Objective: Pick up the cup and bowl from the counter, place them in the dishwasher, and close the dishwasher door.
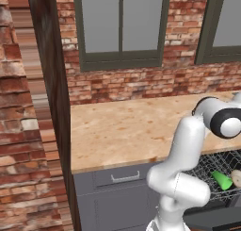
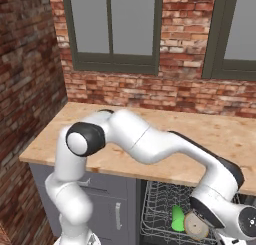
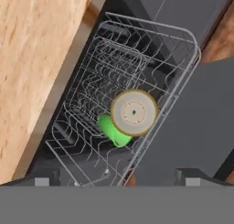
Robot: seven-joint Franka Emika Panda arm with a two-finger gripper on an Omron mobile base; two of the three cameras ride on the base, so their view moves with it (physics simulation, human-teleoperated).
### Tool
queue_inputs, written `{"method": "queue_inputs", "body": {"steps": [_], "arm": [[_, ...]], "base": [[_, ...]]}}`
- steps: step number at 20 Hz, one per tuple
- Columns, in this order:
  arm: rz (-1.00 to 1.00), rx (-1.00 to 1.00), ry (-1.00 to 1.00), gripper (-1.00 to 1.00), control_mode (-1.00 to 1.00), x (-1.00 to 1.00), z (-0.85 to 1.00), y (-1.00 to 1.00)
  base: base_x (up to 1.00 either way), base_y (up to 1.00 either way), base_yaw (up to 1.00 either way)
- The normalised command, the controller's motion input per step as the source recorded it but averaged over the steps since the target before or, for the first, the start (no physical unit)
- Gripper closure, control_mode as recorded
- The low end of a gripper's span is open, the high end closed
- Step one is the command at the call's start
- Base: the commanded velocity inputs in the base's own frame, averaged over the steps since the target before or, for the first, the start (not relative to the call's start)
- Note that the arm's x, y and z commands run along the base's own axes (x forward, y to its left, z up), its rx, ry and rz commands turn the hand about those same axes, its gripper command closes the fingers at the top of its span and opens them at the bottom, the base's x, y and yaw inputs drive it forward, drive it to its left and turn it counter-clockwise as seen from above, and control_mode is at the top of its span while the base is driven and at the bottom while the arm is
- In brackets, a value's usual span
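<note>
With cup and bowl both lying in the rack, what remains looks like shutting the door: get under its near edge and swing it up evenly. The gripper hangs wide and empty above. The green cup lies on its side, touching the beige bowl. Beyond is the counter.

Bright green cup, pale beige bowl, mottled tan counter.
</note>
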Motion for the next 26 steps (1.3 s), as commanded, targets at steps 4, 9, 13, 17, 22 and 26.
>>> {"method": "queue_inputs", "body": {"steps": [4, 9, 13, 17, 22, 26], "arm": [[0.1, 0.0, -0.13, -1.0, -1.0, -0.53, -0.37, 0.0], [0.12, 0.0, -0.13, -1.0, -1.0, -0.6, -0.3, -0.05], [0.13, 0.03, -0.11, -1.0, -1.0, -0.59, -0.24, -0.05], [0.07, 0.01, -0.1, -1.0, -1.0, -0.49, -0.28, 0.0], [0.01, 0.0, -0.09, -1.0, -1.0, -0.34, -0.43, 0.04], [0.0, 0.0, -0.07, -1.0, -1.0, -0.25, -0.56, 0.1]], "base": [[0.0, 0.0, 0.0], [0.0, 0.0, 0.0], [0.0, 0.0, 0.0], [0.0, 0.0, 0.0], [0.0, 0.0, 0.0], [0.0, 0.0, 0.0]]}}
